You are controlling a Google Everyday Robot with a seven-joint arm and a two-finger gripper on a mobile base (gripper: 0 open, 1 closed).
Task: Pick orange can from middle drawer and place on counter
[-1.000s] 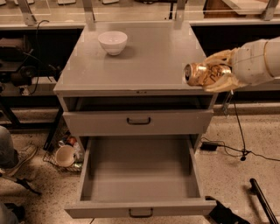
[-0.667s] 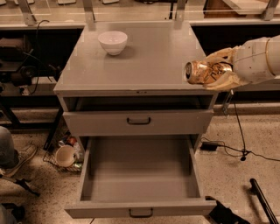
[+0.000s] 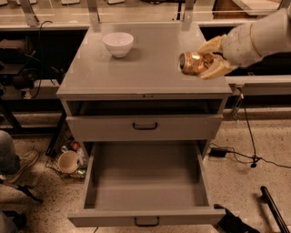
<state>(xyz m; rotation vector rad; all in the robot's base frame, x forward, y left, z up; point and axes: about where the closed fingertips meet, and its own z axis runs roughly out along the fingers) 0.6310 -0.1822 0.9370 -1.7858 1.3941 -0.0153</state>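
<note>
My gripper reaches in from the right and is shut on the orange can, a shiny golden can held on its side with its silvery end facing left. The can hangs above the right part of the grey counter, not touching it. The pale fingers wrap the can above and below. The middle drawer is pulled wide open below, and its flat grey inside holds nothing.
A white bowl stands on the counter's back left. A shallower drawer front sits shut above the open drawer. A long pale bench with metal posts runs behind. Cables and a cup lie on the floor.
My gripper has carried the can up and to the left, from beside the cabinet's right edge to over the counter's right part.
</note>
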